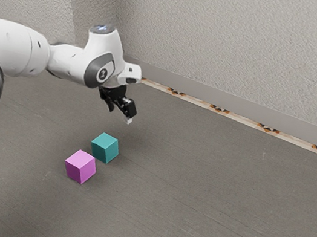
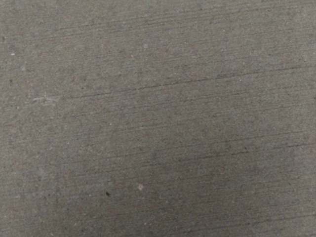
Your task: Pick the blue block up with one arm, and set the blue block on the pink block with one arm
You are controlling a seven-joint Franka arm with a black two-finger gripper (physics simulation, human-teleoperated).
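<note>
A: While checking the exterior view, found the gripper [image 1: 121, 106] hanging clear above the table [image 1: 223, 203], fingers [image 1: 128, 109] parted, nothing between them.

B: Holding anything at all?

A: No. Spread and empty, angled downward off the end of the white arm [image 1: 10, 55].

B: And the blue block?

A: Spotted the blue block [image 1: 105, 148] resting on the table below the gripper, well apart from the fingers. More teal than blue, honestly.

B: Next to what?

A: Just beside the pink block [image 1: 80, 166], corner toward corner. Could not tell whether touching or barely apart.

B: Handling?

A: Judged it rigid and light: a small solid cube with flat faces, crisp edges, no give expected. Matte finish, so probably not slippery. Nothing fragile about it.

B: Where to take hold?

A: Best across two opposite side faces, centred, coming straight down. Would have meant turning the hand to match the cube's diagonal set, and keeping a finger out of the tight spot by the pink neighbour.

B: Anything under the hand?

A: Saw bare grey table with thin scratch lines [image 2: 148, 89] in the wrist view.

B: Any writing?

A: None readable. Blank faces on both cubes. Noticed a small dark mark on the grey joint cap [image 1: 101, 75], too small to read. Made out a patterned strip [image 1: 238, 117] along the foot of the wall [image 1: 250, 49], ornament rather than letters.
</note>
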